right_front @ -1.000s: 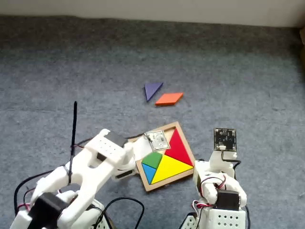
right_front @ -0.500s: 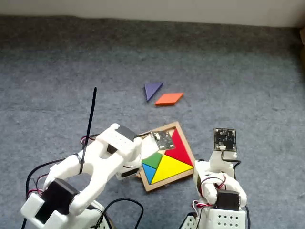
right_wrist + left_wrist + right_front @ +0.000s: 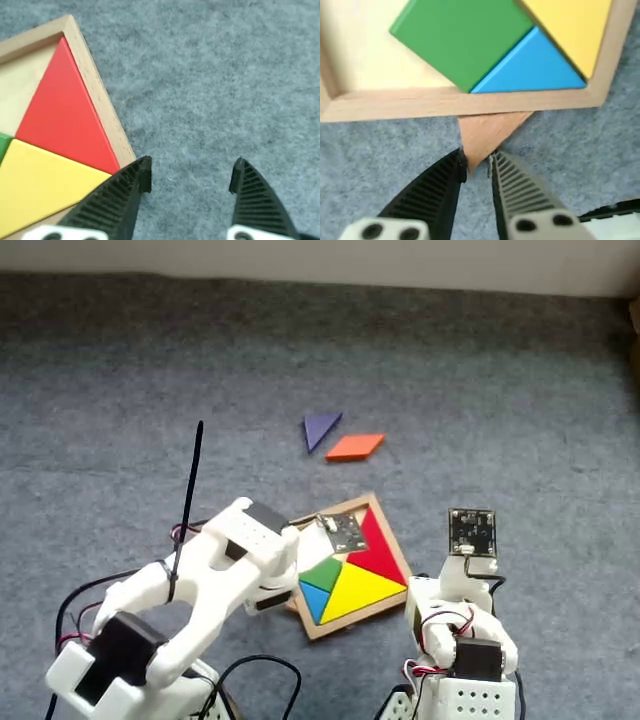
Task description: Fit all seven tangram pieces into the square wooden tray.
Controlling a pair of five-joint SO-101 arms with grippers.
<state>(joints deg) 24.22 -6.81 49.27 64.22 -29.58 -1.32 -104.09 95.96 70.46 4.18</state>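
L hand (image 3: 478, 164) pinched nearly closed on the tip of a brown triangle (image 3: 487, 131) — piece lies flat on the grey surface (image 3: 480, 390) just outside the tray (image 3: 445, 102), a short edge against the tray's left wall. R hand (image 3: 191, 176) part open, nothing in it, over the surface just right of the tray. In tray: red triangle (image 3: 376, 546), yellow triangle (image 3: 362, 590), green square (image 3: 320, 574), blue triangle (image 3: 311, 603), w/ bare wood beside the green. Also out: purple triangle (image 3: 320, 427) + orange parallelogram (image 3: 355, 447) — side by side on the far side, well apart from tray.
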